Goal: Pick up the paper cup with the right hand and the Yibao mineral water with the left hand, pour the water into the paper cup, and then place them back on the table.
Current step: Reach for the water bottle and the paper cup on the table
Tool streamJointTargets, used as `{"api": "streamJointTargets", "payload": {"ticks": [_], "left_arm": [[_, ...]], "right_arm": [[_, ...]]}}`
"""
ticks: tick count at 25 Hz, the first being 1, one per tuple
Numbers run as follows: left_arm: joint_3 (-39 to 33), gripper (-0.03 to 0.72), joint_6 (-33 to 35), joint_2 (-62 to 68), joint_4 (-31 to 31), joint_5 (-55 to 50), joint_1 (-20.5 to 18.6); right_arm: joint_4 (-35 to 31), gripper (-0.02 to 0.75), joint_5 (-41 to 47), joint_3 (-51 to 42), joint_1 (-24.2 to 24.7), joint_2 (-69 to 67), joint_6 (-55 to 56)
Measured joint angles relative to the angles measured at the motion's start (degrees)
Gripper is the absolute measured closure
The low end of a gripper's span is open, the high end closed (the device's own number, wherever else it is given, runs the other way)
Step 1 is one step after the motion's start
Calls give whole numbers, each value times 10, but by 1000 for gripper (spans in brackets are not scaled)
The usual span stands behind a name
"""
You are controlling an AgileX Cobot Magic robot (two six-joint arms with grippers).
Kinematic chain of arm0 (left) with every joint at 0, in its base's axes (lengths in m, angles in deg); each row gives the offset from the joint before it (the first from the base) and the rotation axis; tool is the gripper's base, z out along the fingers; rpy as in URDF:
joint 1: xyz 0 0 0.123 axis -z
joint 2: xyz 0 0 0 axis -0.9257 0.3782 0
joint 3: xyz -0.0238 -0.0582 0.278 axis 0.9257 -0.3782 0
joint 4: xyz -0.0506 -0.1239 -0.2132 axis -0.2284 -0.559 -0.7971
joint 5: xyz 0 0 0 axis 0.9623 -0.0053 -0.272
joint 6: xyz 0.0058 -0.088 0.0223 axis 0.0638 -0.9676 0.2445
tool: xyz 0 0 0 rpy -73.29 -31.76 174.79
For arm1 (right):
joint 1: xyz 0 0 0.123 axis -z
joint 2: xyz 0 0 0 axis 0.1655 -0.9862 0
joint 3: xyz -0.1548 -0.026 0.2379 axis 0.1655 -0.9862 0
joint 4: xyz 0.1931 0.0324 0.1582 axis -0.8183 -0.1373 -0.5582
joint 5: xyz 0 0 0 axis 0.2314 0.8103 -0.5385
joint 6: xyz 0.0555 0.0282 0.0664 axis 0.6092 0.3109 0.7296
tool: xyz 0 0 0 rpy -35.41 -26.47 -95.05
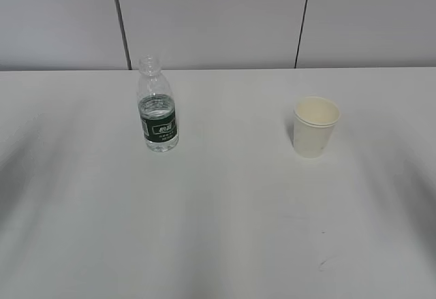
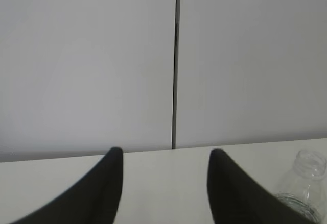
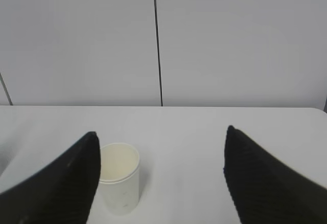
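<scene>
The Yibao mineral water, a clear capless bottle with a dark green label, stands upright on the white table left of centre. Its neck shows at the lower right of the left wrist view. The white paper cup stands upright right of centre and empty. In the right wrist view the cup is just beside the left finger. My left gripper is open, with the bottle off to its right. My right gripper is open wide and empty. Neither gripper shows in the exterior view.
A grey panelled wall with dark vertical seams runs behind the table's far edge. A tiny dark mark lies on the table near the front right. Soft shadows fall at the table's left and right sides.
</scene>
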Motion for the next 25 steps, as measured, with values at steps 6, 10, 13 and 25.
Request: {"api": "streamJointTargets", "payload": {"ticks": [6,10,13,25], "left_arm": [[0,346,-8,27,16,13,0],[0,346,-9,31,27,18,0],[0,346,-9,32,27,29,0],[0,346,-14,32,27,28,0]], "right_arm": [[0,153,-55,-45,0,-14,7],[0,153,-130,-69,0,-57,42],[0,153,-186,-74,0,-94,51],[10,153,-283,-74,0,-193,31]]}}
